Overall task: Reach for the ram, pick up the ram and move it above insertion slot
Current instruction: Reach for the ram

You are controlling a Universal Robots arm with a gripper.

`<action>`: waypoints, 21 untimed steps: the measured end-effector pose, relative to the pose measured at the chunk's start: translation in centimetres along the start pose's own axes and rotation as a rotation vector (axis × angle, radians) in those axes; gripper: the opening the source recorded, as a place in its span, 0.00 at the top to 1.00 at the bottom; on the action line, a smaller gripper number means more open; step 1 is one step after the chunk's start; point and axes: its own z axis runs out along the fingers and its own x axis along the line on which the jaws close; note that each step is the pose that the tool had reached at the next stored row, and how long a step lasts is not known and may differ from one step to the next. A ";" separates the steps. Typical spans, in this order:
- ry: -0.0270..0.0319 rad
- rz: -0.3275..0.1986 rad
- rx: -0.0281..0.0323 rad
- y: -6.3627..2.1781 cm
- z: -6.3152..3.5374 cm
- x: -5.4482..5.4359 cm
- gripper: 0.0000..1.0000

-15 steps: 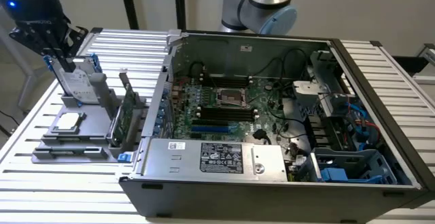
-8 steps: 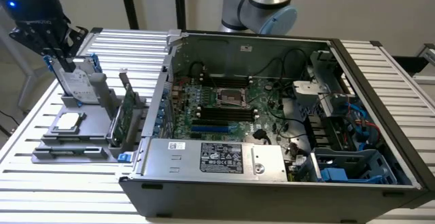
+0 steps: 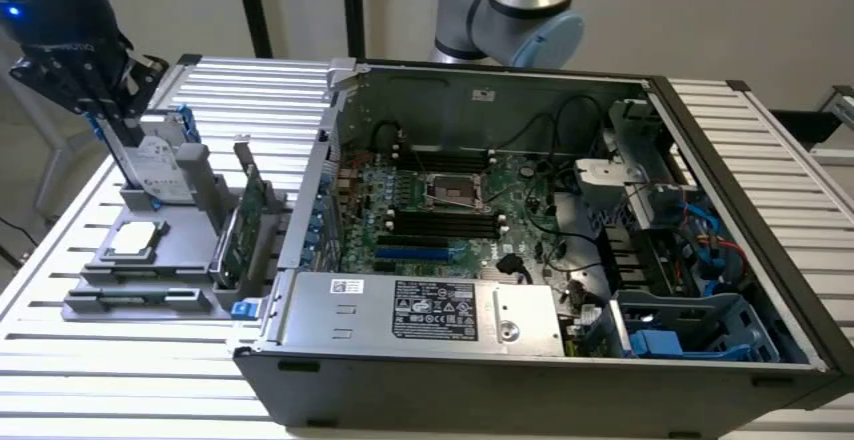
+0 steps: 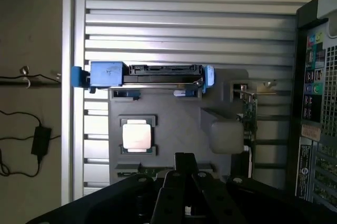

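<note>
Exterior view: clenched claw (image 3: pixel 107 120) over grey fixture's (image 3: pixel 187 302) far edge, near upright hard drive (image 3: pixel 156 168), open room around.

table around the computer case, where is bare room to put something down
Bare table slats lie between the grey parts holder and the table's near edge, and a strip runs along the computer case on the exterior view's right. Crowded: the holder, carrying a processor, drive and card, with the end effector over it.
</note>
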 end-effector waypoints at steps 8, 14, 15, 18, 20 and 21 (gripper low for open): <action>0.0002 -0.001 0.0047 -2.07 -0.41 0.0 0.89; 0.0003 -0.002 0.0117 -3.75 -0.50 0.1 0.89; 0.0003 -0.002 0.0127 -4.06 -0.51 0.1 0.89; 0.0003 -0.002 0.0159 -5.00 -0.56 0.2 0.89; 0.0004 -0.002 0.0180 -5.60 -0.60 0.3 0.89; 0.0004 -0.002 0.0187 -5.87 -0.62 0.4 0.89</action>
